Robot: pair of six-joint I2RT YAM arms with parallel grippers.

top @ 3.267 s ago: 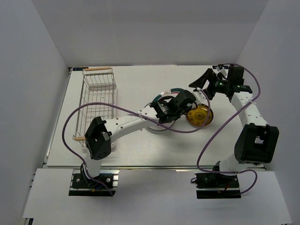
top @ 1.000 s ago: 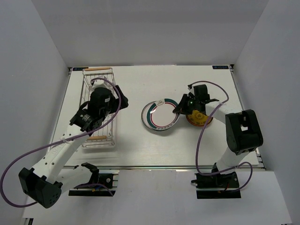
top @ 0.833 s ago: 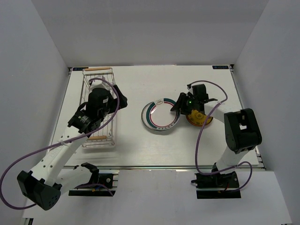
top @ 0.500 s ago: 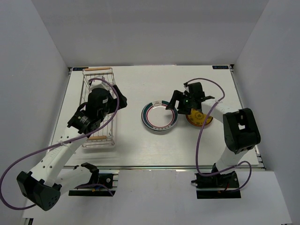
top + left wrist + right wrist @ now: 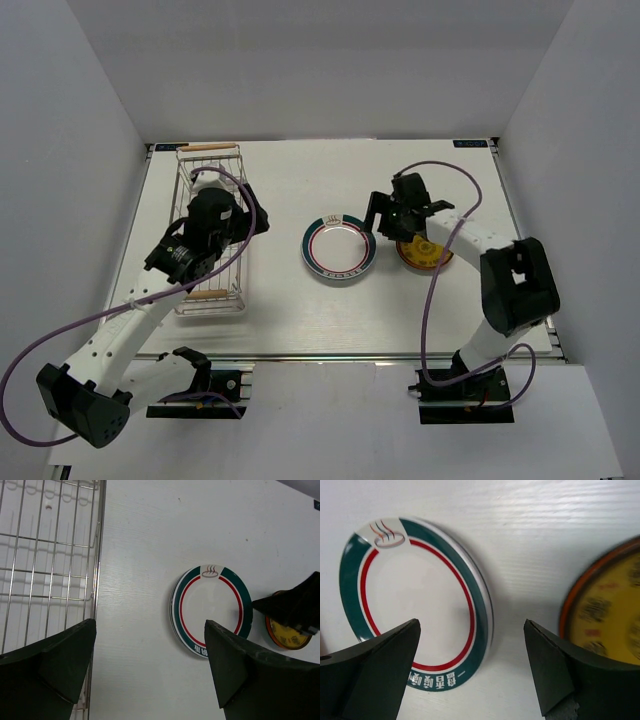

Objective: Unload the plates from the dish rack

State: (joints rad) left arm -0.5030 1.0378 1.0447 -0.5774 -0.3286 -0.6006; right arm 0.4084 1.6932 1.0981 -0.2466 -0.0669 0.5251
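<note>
On the table point(image 5: 300, 310): one teal-ringed plate point(image 5: 339, 250), one yellow plate point(image 5: 430, 256), one dish rack point(image 5: 213, 164); both jaws spread.

**Layout, seen from above.** The dish rack point(image 5: 215, 300) lies along the left side of the desk point(image 5: 300, 310), its long axis running from the near edge toward the far edge. The central plate point(image 5: 339, 248) lies flat on the desk, to the right of the rack and well apart from it. The right-hand plate point(image 5: 428, 256) lies flat just beside the central plate, separated by a narrow strip of desk. The left gripper point(image 5: 250, 222) hangs above the rack's right rim. The right gripper point(image 5: 388, 215) hangs above the strip between the two plates.
</note>
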